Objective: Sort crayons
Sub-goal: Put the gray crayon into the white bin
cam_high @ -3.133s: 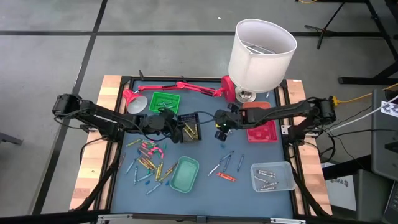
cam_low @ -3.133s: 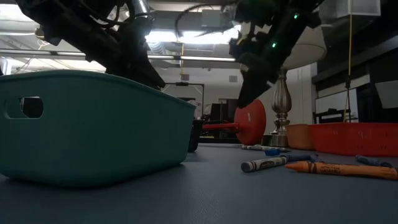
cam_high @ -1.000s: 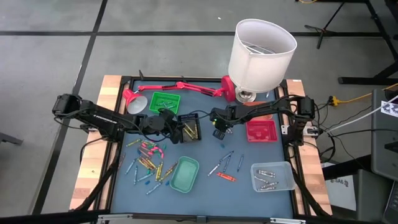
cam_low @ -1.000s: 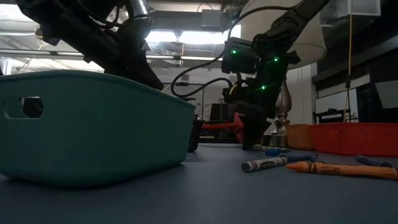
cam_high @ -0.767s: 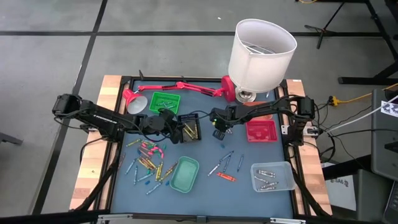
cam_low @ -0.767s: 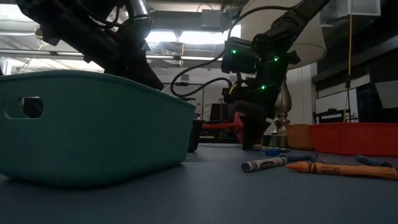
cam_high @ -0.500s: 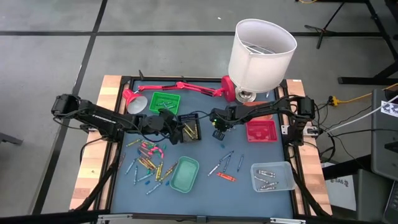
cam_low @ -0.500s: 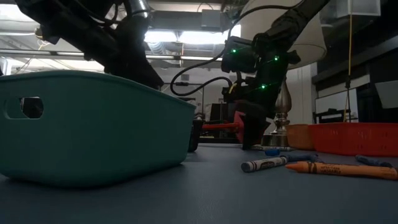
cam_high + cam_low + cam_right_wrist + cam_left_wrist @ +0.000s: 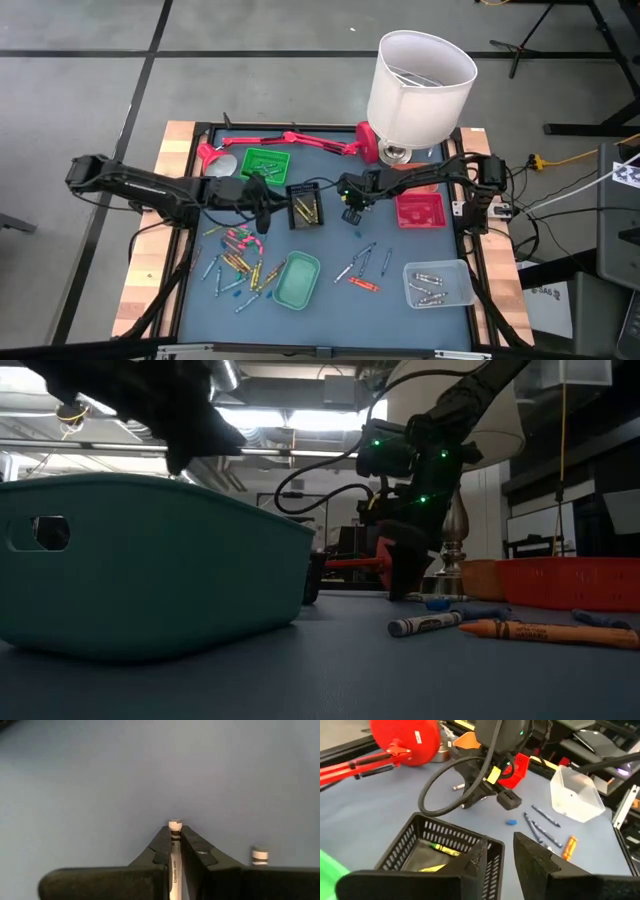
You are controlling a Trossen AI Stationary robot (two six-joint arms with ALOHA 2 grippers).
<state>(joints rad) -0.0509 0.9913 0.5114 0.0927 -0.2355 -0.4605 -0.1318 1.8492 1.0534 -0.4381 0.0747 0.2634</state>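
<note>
Now right tool (image 9: 176,847) clamped on white crayon (image 9: 174,851).

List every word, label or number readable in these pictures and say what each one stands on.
"Crayola", faint and partly hidden: on the white crayon pinched in the right claw.
Dark label bands on the two crayons lying on the mat in the low view: too blurred to read.
Black-and-white patterned tag at the high view's right edge: a marker, no letters.
Nothing else is legible.
</note>
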